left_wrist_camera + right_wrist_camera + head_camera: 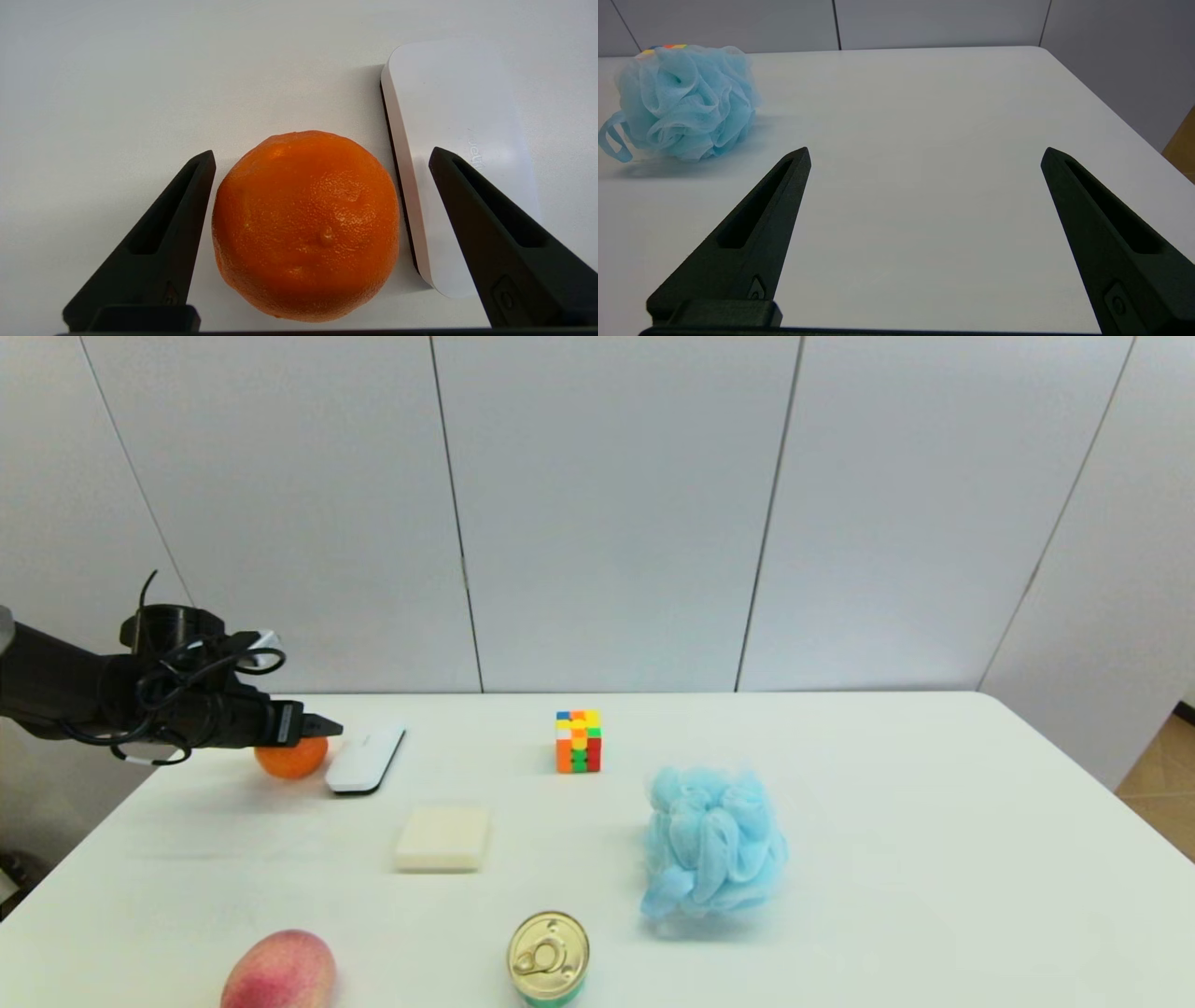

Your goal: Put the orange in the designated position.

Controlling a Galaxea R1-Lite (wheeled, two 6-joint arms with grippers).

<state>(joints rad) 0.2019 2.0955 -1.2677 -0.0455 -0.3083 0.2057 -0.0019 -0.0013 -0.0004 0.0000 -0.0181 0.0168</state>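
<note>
Beside the flat white plastic case [462, 154], we are straddling the dimpled bright-orange fruit [306, 226] with our left gripper [322, 156] (fingers apart, one overhanging the case).

Under my left gripper, the white case [460, 154] bears a faint raised word near its edge, partly hidden by my finger [495, 233]; it looks like "deli", though I cannot be sure. I can read nothing else anywhere.
</note>
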